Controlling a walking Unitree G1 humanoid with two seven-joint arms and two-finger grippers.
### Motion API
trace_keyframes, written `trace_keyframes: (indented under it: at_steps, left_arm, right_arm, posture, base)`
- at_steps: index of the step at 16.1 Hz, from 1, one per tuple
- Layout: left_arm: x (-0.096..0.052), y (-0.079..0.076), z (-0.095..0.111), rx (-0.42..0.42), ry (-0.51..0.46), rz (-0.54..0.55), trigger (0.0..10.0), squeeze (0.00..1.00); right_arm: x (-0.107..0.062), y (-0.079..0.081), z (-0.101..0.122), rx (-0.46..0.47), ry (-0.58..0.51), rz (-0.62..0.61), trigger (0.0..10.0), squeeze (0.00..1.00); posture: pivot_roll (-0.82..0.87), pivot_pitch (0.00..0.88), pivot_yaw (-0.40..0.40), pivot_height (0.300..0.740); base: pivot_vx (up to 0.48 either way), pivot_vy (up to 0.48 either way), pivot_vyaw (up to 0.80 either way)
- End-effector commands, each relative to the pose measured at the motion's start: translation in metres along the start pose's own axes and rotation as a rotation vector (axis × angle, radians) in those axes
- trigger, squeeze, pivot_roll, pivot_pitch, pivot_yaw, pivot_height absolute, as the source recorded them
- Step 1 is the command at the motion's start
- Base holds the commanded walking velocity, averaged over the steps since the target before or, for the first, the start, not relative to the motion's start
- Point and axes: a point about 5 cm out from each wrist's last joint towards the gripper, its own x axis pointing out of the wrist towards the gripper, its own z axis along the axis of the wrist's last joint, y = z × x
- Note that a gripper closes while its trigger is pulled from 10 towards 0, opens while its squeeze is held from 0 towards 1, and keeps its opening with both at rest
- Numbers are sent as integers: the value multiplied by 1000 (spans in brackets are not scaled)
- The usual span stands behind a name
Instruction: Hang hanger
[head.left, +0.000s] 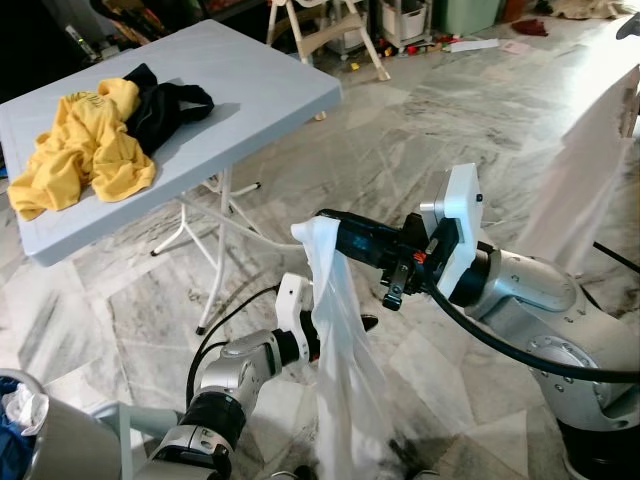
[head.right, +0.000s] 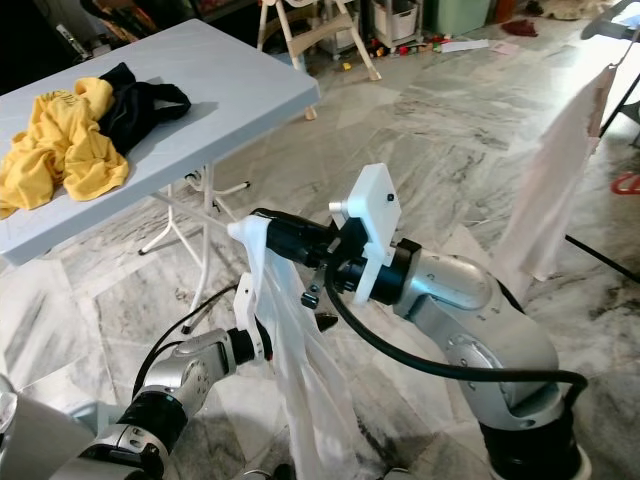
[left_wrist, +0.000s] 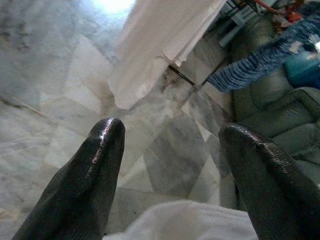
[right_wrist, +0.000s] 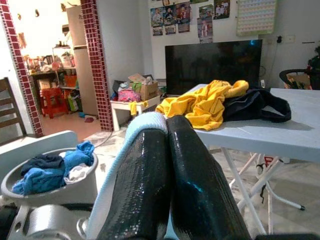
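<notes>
A white garment (head.left: 340, 380) hangs in a long drape from my right gripper (head.left: 325, 225), which is held out level in front of me, its black fingers (right_wrist: 150, 165) pressed together with the cloth's top edge (right_wrist: 145, 122) folded over them. No hanger can be made out under the cloth. My left gripper (left_wrist: 170, 132) is open, low behind the hanging cloth, with a fold of white fabric (left_wrist: 185, 220) between the bases of its fingers. One finger tip (head.left: 368, 322) pokes out past the cloth.
A grey folding table (head.left: 270, 100) at the left carries a yellow shirt (head.left: 85, 145) and a black garment (head.left: 165, 105). Another white garment (head.left: 590, 170) hangs on a rack at the right. A laundry basket (right_wrist: 50, 175) stands by my left side, on a marble floor.
</notes>
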Motion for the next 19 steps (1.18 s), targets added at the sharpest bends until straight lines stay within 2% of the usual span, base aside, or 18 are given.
trace_keyframes:
  at_steps: [1, 2, 3, 6, 7, 10, 12, 14, 16, 19]
  left_arm:
    - [-12, 14, 10, 31, -23, 70, 5922, 0]
    - [-16, 18, 13, 34, -26, 79, 0, 0]
    - [-24, 22, 14, 44, -16, 84, 0, 0]
    - [-37, 30, 12, 61, 3, 117, 0, 0]
    - [-41, 32, 12, 63, -1, 123, 0, 0]
    - [-35, 18, 2, 46, 13, 47, 0, 0]
    - [-30, 12, 0, 47, 13, 29, 0, 0]
    - [-28, 11, 1, 49, -3, 53, 0, 0]
    - [-30, 21, 4, 70, -30, 174, 0, 0]
    - [-32, 29, 12, 74, -89, 281, 0, 0]
  right_arm:
    - [1, 7, 5, -24, -10, 36, 0, 0]
    - [0, 6, 3, -27, -1, 33, 0, 0]
    - [-1, 7, 1, -32, 16, 47, 0, 0]
    - [-4, 8, -2, -41, 47, 79, 0, 0]
    - [-7, 4, -3, -64, 71, 76, 0, 0]
    - [-8, -14, -3, -159, 90, -22, 0, 0]
    - [-8, -19, -4, -193, 101, -53, 0, 0]
    - [-9, -25, -7, -263, 125, -114, 0, 0]
    - [-10, -34, -5, -292, 103, -197, 0, 0]
    - [-8, -43, 4, -322, 55, -265, 0, 0]
  posture:
    - [-246, 135, 182, 740]
    - [-242, 133, 180, 740]
    - [-237, 131, 181, 740]
    - [-233, 124, 180, 740]
    - [-231, 120, 177, 740]
    - [-234, 113, 174, 740]
    - [-234, 114, 172, 740]
    - [-238, 114, 171, 740]
    - [-239, 114, 169, 740]
    - [-247, 116, 165, 740]
  base:
    - [0, 0, 0]
    - [0, 0, 0]
    - [0, 0, 0]
    - [0, 0, 0]
    - [0, 0, 0]
    - [0, 0, 0]
    - [0, 0, 0]
    - [0, 0, 0]
    - [0, 0, 0]
    - [0, 0, 0]
